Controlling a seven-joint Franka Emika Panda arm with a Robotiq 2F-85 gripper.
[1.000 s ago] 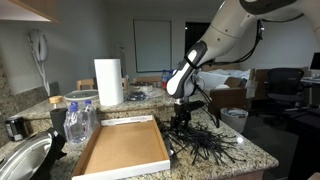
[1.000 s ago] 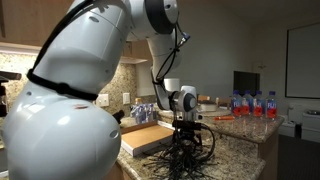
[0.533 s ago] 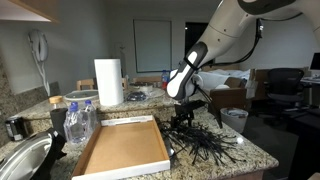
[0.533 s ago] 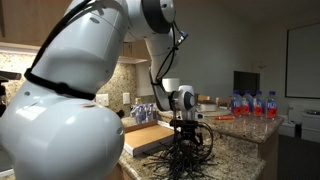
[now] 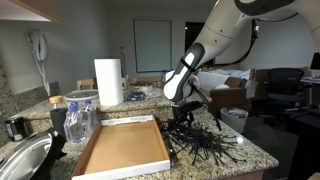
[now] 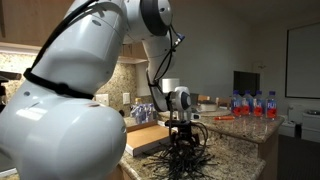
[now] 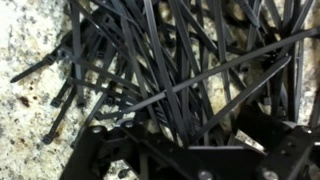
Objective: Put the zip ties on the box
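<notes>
Glossy white arm (image 6: 70, 90) of bulbous rounded shells, dark joint seams, looping black cable (image 6: 181, 42), black jaws.

The zip ties (image 7: 170, 70) are black plastic, smooth and a little shiny. The countertop (image 7: 30, 110) under them is speckled stone, pale with dark dots, and it looks polished. My claw (image 5: 182, 118) is black and dull. My arm (image 6: 60, 100) has a white shell, smooth and glossy. The box (image 5: 125, 150) is brown cardboard, matt, with white edges. The paper towel roll (image 5: 108, 82) is soft white paper. The bowl (image 5: 22, 160) is shiny metal. The bottles (image 5: 78, 122) are clear plastic.
</notes>
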